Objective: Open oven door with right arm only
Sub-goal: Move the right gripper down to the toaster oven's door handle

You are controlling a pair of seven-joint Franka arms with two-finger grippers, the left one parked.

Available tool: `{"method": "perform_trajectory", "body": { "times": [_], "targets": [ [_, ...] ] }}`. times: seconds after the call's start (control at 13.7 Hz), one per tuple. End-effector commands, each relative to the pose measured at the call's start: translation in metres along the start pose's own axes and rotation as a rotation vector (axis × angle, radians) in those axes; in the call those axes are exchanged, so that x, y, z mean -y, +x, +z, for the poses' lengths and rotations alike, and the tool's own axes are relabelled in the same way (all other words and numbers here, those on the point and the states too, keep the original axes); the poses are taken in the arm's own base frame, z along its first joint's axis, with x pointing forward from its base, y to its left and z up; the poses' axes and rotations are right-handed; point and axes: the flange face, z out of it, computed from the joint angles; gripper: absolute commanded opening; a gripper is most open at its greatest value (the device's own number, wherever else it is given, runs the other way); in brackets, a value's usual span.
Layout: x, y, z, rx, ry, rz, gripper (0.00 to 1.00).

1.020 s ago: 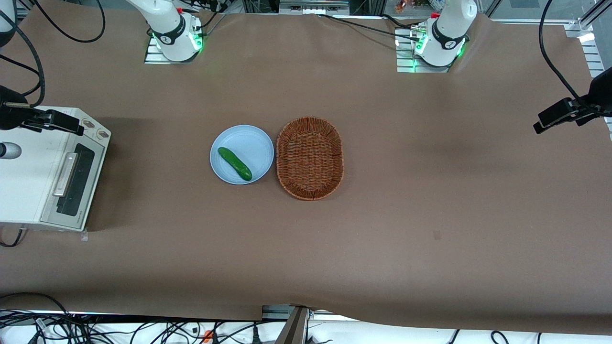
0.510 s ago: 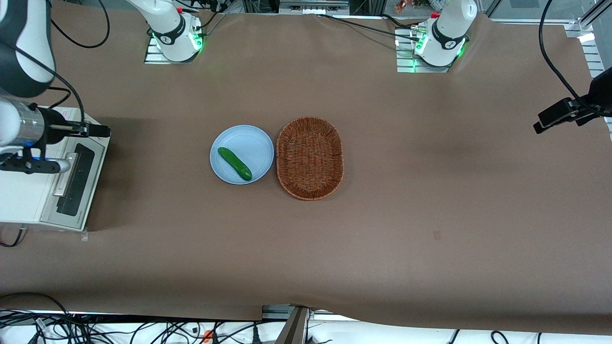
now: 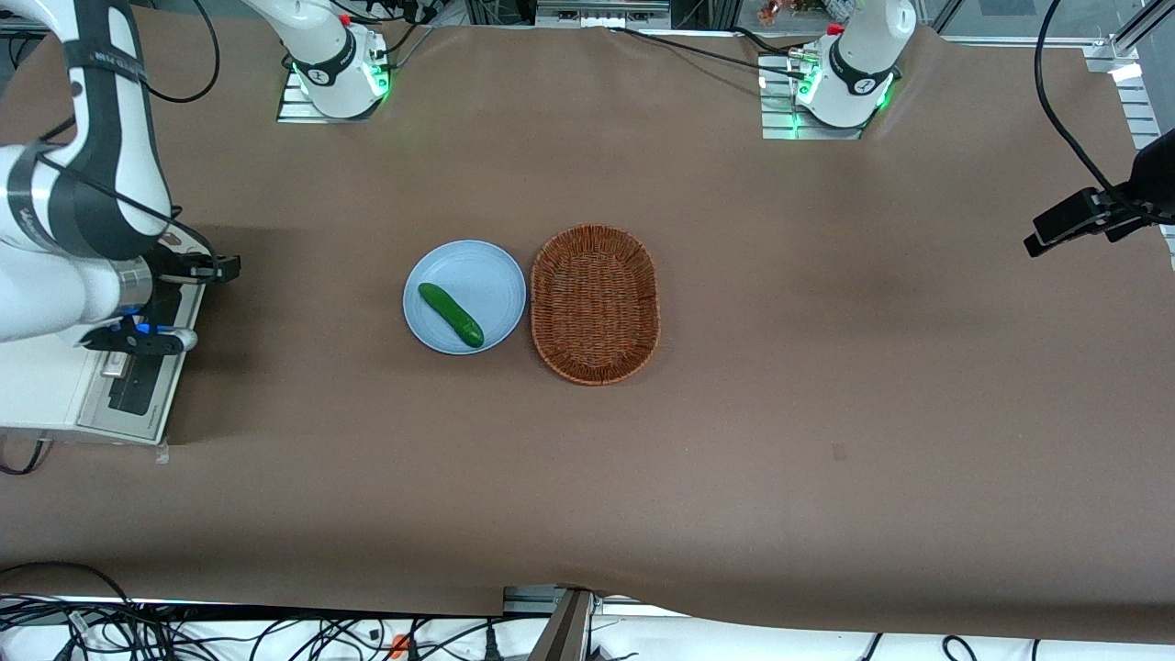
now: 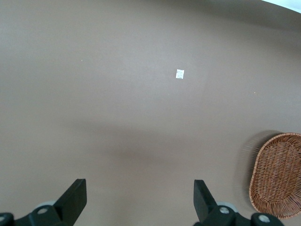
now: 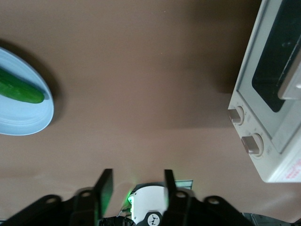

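Observation:
The cream-white toaster oven (image 3: pixel 55 404) stands at the working arm's end of the table. Its oven door (image 3: pixel 138 390), with a dark glass window, looks shut, and the right arm (image 3: pixel 64 275) covers much of it. The right wrist view shows the oven door (image 5: pixel 275 61), its silver bar handle (image 5: pixel 292 87) and two knobs (image 5: pixel 235 114). My right gripper (image 3: pixel 223 268) is open and empty. It hovers over the table just in front of the oven's knob end, farther from the front camera than the handle. In the right wrist view the gripper (image 5: pixel 136 187) holds nothing.
A light-blue plate (image 3: pixel 477 266) with a green cucumber (image 3: pixel 450 314) lies mid-table, also in the right wrist view (image 5: pixel 23 117). A wicker basket (image 3: pixel 595 303) sits beside it, also in the left wrist view (image 4: pixel 277 174). Arm bases (image 3: pixel 335 69) stand at the table's back edge.
The right arm has swung in over the oven. Its gripper moved from above the oven's knob corner out past the oven's front, toward the plate. The door has not moved.

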Motion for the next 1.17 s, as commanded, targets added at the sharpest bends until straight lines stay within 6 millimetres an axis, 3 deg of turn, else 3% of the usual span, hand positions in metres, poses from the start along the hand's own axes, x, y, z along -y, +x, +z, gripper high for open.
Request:
{"method": "perform_trajectory", "body": {
  "times": [0.0,0.15,0.95,1.09],
  "targets": [
    [-0.013,0.016,0.017,0.011,-0.082,-0.104,0.1],
    [-0.018,0.022,0.03,0.01,-0.142,-0.217,0.0],
    [-0.047,0.044,0.027,-0.028,-0.488,-0.405,0.0],
    [-0.055,0.05,0.034,-0.037,-0.507,-0.425,0.0]
  ]
}}
